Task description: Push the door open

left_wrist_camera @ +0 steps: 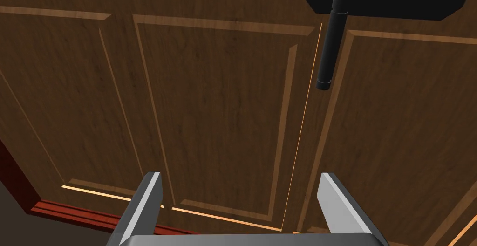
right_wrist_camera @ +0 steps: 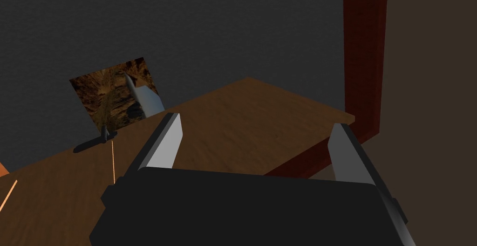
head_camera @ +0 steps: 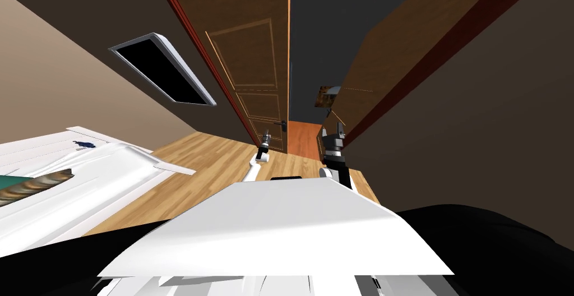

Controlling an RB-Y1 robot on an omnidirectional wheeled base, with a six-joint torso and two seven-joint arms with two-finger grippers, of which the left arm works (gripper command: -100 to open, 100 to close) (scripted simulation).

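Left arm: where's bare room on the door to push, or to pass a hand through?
Bare: the flat panel straight ahead of the open left gripper, bordered by its moulding. Also the gap between the left door and the right leaf. Crowded: around the black handle.

— Which colour has the door (left_wrist_camera: pixel 223 108)?
— Dark brown, with a wood grain and thin orange lines along its panels. Its handle (left_wrist_camera: pixel 331 47) is black, and the door frame (left_wrist_camera: pixel 88 214) is dark red.
— And your left fingers (left_wrist_camera: pixel 150 196)?
— Mine are light grey. The floor (head_camera: pixel 213 158) is pale wood in planks; the wall (right_wrist_camera: pixel 186 24) beyond is dark grey.
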